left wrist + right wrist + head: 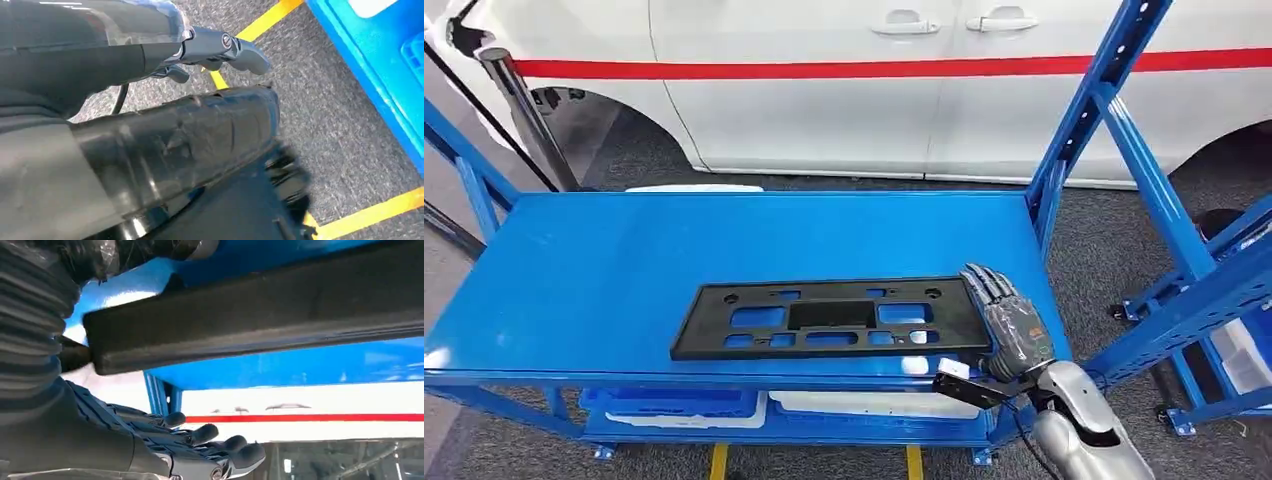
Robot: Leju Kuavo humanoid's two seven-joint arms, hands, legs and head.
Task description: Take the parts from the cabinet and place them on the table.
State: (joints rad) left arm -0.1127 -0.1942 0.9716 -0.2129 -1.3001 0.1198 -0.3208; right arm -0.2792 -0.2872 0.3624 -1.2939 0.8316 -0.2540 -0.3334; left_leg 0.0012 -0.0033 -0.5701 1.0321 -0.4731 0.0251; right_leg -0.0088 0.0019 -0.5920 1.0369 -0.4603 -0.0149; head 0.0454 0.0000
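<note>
A long black plastic plate holder (824, 318) with several cut-outs lies flat on the blue shelf top (624, 260), near its front edge. My right hand (1009, 320) is at the part's right end with its fingers stretched out straight along it. In the right wrist view the part's dark edge (260, 320) runs between the thumb and the straight fingers (235, 445), with a wide gap to the fingers. My left hand (225, 50) hangs down over the floor; its thumb sticks out and nothing is in it.
A white car (824, 100) with a red stripe stands behind the shelf. Blue slanted uprights (1084, 110) rise at the right, and another blue rack (1214, 290) stands further right. The lower shelf holds a blue crate (669, 402) and white parts (864, 405). Yellow lines (265, 20) mark the grey floor.
</note>
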